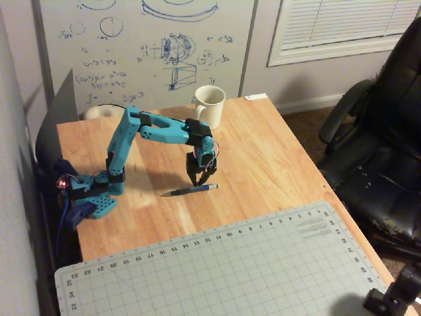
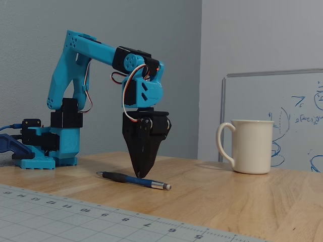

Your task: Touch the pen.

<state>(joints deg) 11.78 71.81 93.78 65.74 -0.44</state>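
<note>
Pen (image 2: 132, 179) lies flat on the wooden table (image 2: 242, 199), silvery tip toward the right in the fixed view, and slightly angled across the boards in the overhead view (image 1: 192, 190). Your gripper (image 2: 140, 175) points straight down with its dark fingers pressed together into one closed wedge, holding nothing. Its tip meets the pen's barrel near the middle, appearing to touch it from above; the overhead view (image 1: 195, 184) agrees. Cream mug (image 2: 250, 146) stands upright well to the right, handle facing the arm. Grey cutting mat (image 1: 223, 270) covers the near table edge, apart from the pen.
</note>
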